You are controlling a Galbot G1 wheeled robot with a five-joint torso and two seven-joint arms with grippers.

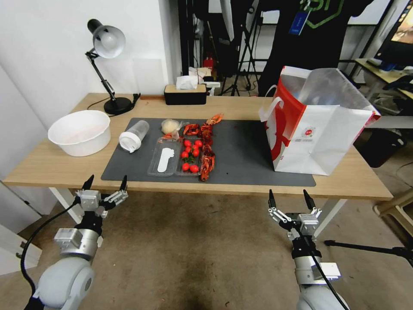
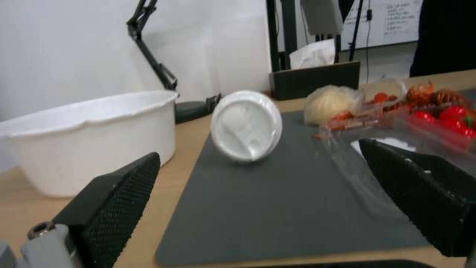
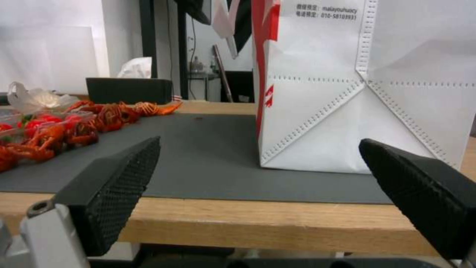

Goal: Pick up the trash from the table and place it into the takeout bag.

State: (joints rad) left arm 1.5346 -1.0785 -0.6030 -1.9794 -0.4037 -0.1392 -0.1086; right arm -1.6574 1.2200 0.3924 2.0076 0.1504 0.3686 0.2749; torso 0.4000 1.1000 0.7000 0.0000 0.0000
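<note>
Nearest to me, my left gripper [image 1: 106, 184] hangs just short of the table's [image 1: 51, 165] front edge with its jaws spread wide and nothing between them; my right gripper [image 1: 290, 199] does the same farther along that edge, also wide apart and empty, facing the takeout bag [image 1: 327, 142].

On the dark grey mat [image 1: 245, 159] the trash is all waiting, so I judge the job barely begun. The clear plastic cup with white lid [image 1: 133, 136] lies on its side near the mat's left end, its lid turned toward my left wrist. Beside it sits a clear plastic tray [image 1: 165, 161] holding a white spoon-like piece and cherry tomatoes [image 1: 190, 155], with a row of red crayfish shells [image 1: 208, 146] on the mat along its right side. Behind the tray rests a small whitish wad [image 1: 170, 126].

The bag stands upright and open on the mat's right end. I cannot see its bottom, so whether anything lies inside I can't say. Every piece on the mat has yet to be lifted. The white basin [image 1: 79, 131] sits left of the mat.
</note>
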